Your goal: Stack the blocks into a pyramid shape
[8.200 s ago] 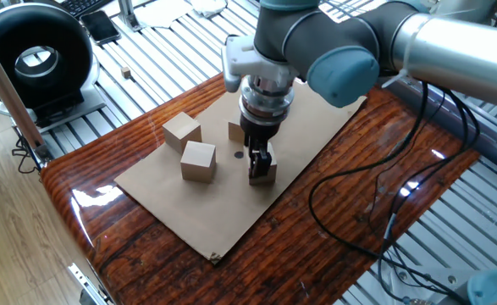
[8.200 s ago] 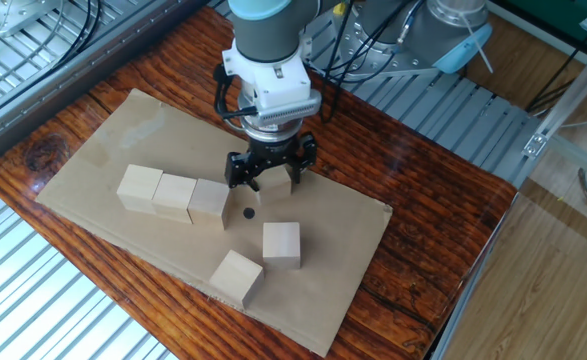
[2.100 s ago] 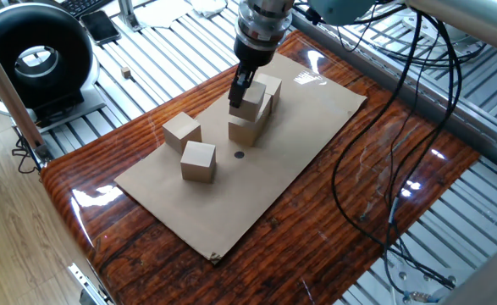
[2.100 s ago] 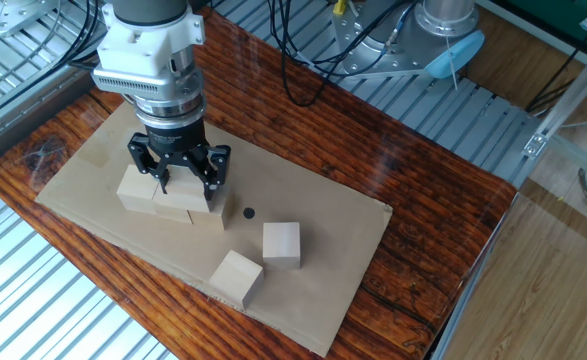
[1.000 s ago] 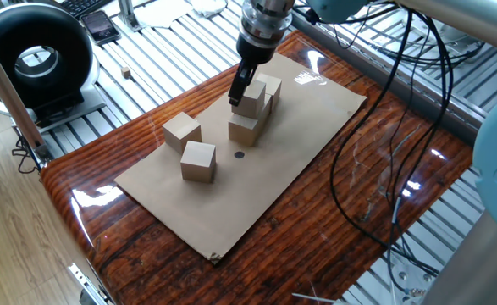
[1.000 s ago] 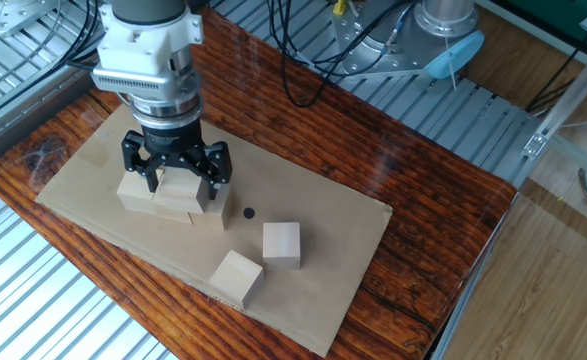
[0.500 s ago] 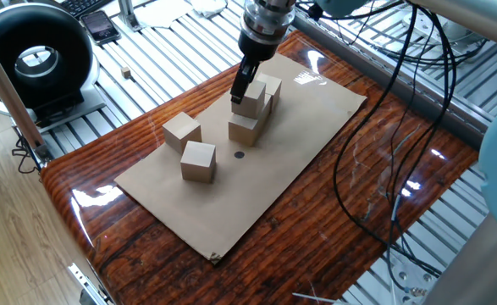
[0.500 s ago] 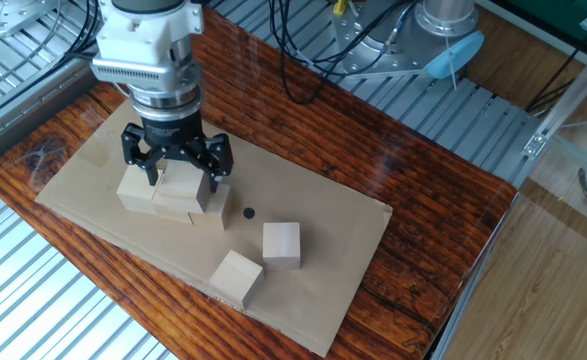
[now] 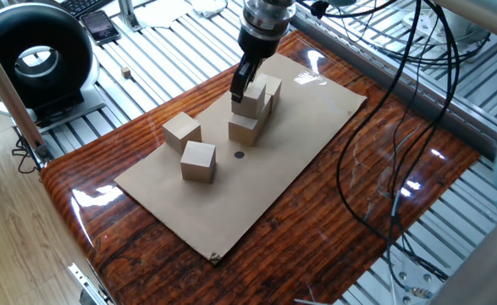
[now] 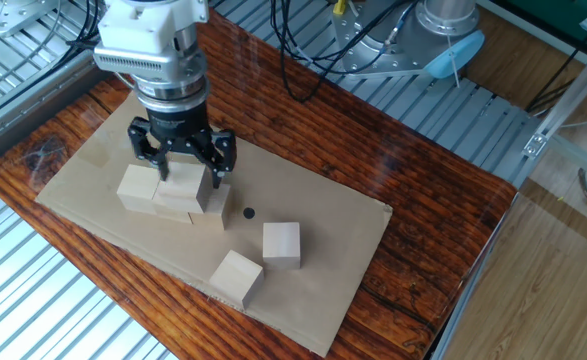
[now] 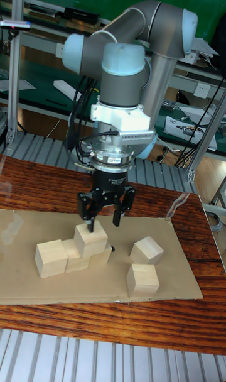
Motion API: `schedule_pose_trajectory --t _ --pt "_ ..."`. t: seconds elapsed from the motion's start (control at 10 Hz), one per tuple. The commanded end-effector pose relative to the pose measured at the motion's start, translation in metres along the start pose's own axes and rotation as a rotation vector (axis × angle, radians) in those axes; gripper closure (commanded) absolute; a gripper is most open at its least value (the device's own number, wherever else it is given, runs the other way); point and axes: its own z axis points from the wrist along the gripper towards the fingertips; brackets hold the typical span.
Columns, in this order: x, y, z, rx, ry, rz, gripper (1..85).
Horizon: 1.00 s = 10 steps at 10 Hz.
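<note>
claw [image 10: 181, 153] open above stacked block [image 10: 184, 186], 2 blocks [image 10: 281, 243] loose

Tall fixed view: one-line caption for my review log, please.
Open tool hovers just above a second-layer wooden block on the base row; two loose blocks wait on the cardboard sheet.

arm upright, gripper [image 10: 181, 153] down, jaws parted

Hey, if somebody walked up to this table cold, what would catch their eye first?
Probably the gripper, open and hanging just above the half-built pyramid at one end of the cardboard sheet: one block sits on top of a row of three. Next, the two loose blocks lying apart from the stack, toward the sheet's other end, beside a small black dot.
</note>
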Motion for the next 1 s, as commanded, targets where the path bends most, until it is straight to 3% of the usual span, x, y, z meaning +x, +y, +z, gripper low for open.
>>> schedule_pose_trajectory --t 0.0,0.2,0.4,0.5,0.6,0.7,0.9 --pt "-0.01 0.047 -0.012 -0.056 0.0 0.161 39.0" --pt "-0.02 0.072 -0.016 -0.084 0.001 0.246 42.7" --pt "-0.033 0.086 -0.006 -0.096 -0.03 0.229 42.7" --pt "-0.03 0.088 0.003 -0.066 -0.016 0.152 37.0" --pt "-0.029 0.095 0.011 -0.063 -0.006 0.094 33.0" --pt "-0.029 0.096 0.018 -0.057 -0.006 0.012 23.7" --pt "-0.029 0.11 0.031 -0.095 -0.023 -0.038 14.7"
